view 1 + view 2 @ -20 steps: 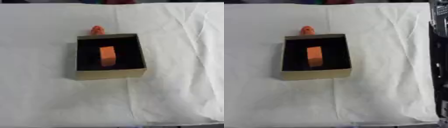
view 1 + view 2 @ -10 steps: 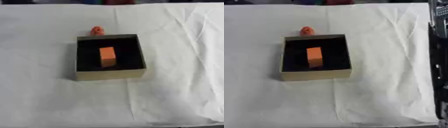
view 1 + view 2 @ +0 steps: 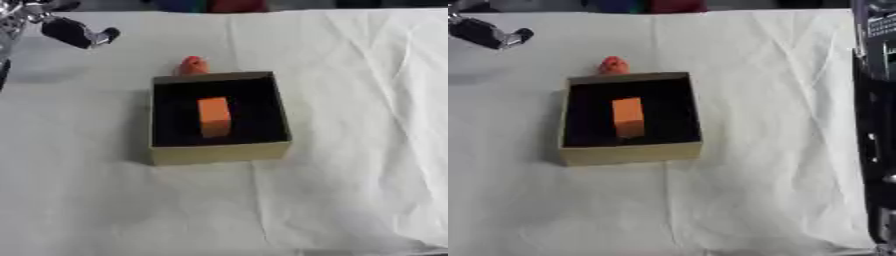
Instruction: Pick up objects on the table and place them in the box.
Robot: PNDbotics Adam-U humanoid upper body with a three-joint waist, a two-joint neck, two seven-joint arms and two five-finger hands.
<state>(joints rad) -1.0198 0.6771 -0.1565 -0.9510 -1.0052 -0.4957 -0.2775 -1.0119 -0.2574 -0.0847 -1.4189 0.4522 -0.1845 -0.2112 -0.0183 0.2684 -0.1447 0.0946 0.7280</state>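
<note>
Box (image 3: 219,151) holds one orange block (image 3: 213,116) (one red object (image 3: 193,65) outside).

box (image 3: 219,152): middle of the table (image 3: 350,190), a bit left of centre, open side up
block (image 3: 214,116): inside the box, mid-floor, clear of all four walls
small round object (image 3: 193,65): on the table just behind the box's far wall, near its left end
left hand (image 3: 74,31): far-left corner, above the table, well apart from the box, behind and left of it
</note>
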